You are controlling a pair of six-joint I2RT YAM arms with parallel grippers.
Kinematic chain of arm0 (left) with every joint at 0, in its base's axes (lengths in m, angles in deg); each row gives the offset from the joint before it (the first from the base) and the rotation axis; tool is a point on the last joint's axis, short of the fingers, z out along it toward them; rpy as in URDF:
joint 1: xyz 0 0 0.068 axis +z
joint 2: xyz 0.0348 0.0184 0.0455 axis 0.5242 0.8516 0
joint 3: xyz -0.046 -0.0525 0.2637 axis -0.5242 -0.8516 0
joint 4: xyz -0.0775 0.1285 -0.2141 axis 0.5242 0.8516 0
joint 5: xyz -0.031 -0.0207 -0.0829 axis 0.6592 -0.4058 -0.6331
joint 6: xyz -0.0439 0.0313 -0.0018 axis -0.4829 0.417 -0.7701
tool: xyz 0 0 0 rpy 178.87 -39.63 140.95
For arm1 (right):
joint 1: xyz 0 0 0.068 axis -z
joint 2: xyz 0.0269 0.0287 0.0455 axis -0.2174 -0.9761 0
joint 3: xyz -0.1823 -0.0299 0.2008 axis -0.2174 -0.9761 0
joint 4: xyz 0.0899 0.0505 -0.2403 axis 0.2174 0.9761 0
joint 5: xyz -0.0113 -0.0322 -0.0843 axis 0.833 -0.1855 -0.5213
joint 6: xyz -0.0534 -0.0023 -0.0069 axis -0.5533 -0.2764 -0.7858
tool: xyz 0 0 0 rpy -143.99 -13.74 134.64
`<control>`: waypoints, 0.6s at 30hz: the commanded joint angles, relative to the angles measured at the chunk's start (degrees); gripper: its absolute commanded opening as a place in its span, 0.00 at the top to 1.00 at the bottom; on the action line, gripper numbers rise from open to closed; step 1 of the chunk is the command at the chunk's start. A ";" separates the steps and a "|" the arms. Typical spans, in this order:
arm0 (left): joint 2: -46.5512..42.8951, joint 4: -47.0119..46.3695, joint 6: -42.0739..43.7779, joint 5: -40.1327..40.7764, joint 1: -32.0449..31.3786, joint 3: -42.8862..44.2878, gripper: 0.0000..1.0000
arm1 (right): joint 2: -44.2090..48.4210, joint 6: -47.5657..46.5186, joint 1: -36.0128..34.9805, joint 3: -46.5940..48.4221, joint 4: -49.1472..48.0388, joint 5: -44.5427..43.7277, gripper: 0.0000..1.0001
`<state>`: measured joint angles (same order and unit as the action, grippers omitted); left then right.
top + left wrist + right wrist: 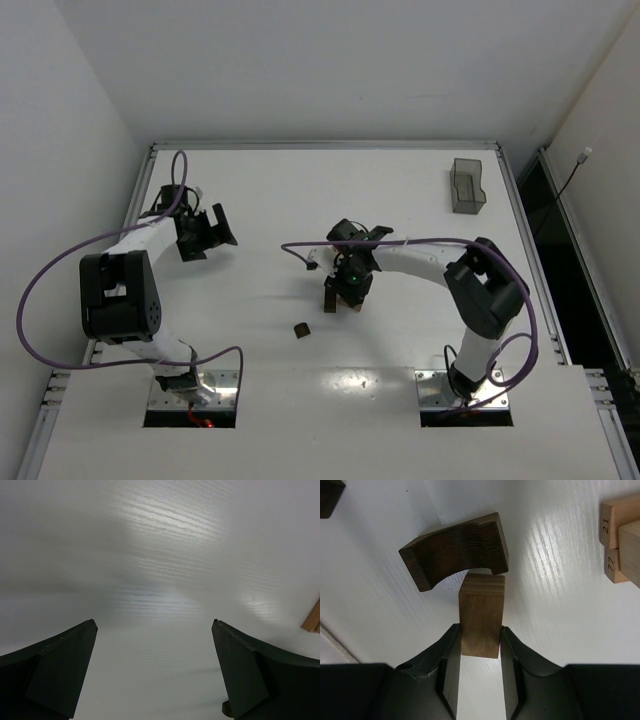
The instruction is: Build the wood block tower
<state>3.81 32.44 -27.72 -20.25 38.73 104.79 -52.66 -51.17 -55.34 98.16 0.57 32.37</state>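
Observation:
My right gripper (480,630) is shut on a mid-brown wooden bar (481,607), its fingers pressing both long sides. The bar's far end touches a dark brown arch-shaped block (454,551) lying on the table. Light tan blocks (621,535) marked 21 and 77 lie at the right edge, and a dark block (329,496) shows at the top left corner. From above, the right gripper (345,295) sits mid-table with a small dark block (301,329) to its near left. My left gripper (205,232) stands open over bare table (154,625). Part of a tower is in view.
A translucent grey bin (466,186) stands at the back right of the white table (300,190). The corner of a tan block (312,617) peeks in at the right edge of the left wrist view. Purple cables loop around both arms.

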 commanded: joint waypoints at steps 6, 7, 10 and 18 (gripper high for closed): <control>0.12 -1.08 -0.61 -0.46 0.71 1.85 0.01 | 4.07 2.06 0.25 1.91 0.79 3.33 1.00; 0.12 -1.08 -0.61 -0.98 0.71 1.85 0.01 | 5.65 3.03 0.25 2.70 0.79 5.07 1.00; -0.41 -1.78 -0.61 -1.60 0.71 1.32 0.01 | 9.88 16.58 0.25 8.14 0.27 4.23 1.00; -1.64 -1.78 -0.08 -1.60 0.09 0.19 0.01 | -2.57 51.97 2.61 27.74 11.06 -19.94 1.00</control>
<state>3.81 32.39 -27.68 -20.95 38.73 104.79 -50.52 -14.96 -54.29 121.96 6.27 22.03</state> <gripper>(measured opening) 0.992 0.282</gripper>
